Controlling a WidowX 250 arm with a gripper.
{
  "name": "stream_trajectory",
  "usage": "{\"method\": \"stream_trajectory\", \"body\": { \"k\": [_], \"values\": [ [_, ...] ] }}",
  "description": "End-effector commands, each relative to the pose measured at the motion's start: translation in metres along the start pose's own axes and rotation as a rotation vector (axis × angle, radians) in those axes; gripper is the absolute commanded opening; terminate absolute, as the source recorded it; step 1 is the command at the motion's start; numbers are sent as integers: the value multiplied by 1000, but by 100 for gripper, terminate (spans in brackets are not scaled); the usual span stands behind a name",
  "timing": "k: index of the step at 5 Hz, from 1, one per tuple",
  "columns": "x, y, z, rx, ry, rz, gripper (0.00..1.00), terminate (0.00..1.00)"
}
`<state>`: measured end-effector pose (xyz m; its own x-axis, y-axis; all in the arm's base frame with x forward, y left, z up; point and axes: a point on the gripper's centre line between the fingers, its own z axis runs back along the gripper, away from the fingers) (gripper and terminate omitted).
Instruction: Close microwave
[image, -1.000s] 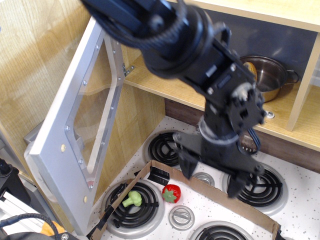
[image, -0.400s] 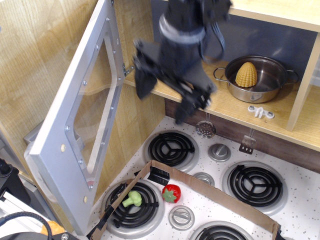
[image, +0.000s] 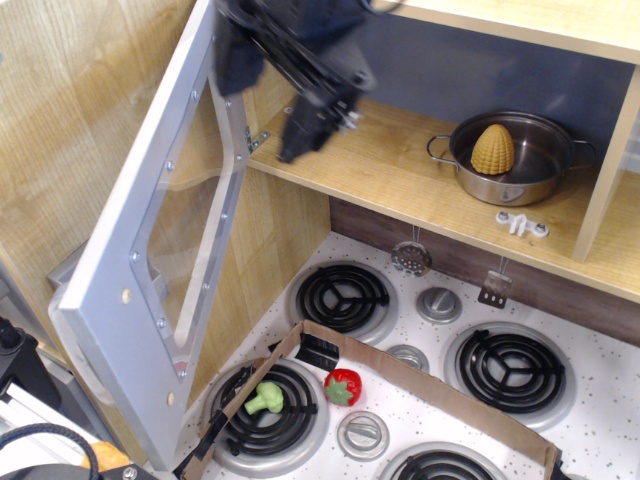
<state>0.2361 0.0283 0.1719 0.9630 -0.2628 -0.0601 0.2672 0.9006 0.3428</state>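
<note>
The wooden toy microwave (image: 420, 175) with its dark blue-grey back occupies the upper right, and its large silver-grey door (image: 150, 260) with a clear window stands swung wide open toward 9 o'clock, free edge down near 7 o'clock. Between the door's hinge side and the steel pot (image: 520, 160) at 2 o'clock, the wooden shelf floor is bare, leaving room inside the cavity. A yellow ridged corn piece (image: 492, 148) sits in the pot.

The black robot gripper (image: 262, 108) is at 11 o'clock, just beside the door's upper hinge edge, one finger (image: 238, 62) against the frame area and the other (image: 305, 130) over the shelf; it has moved up and left from its spot over the shelf middle 0.4 s ago. The fingers are spread wide, holding nothing, though motion blur makes contact with the door hard to judge. The door has not shifted.

Below, at 6 o'clock, a cardboard tray (image: 430, 385) lies on the white stovetop (image: 600, 400).
</note>
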Motion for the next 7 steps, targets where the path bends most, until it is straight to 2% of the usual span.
{"method": "stream_trajectory", "body": {
  "k": [1,3,5,6,7],
  "values": [
    [-3,34,15,55,37,-85,100,0],
    [-24,72,5,73,66,-149,100,0],
    [-46,97,-1,77,99,-160,100,0],
    [-56,89,-20,30,95,-122,100,0],
    [-63,76,-38,6,33,-84,100,0]
  ]
}}
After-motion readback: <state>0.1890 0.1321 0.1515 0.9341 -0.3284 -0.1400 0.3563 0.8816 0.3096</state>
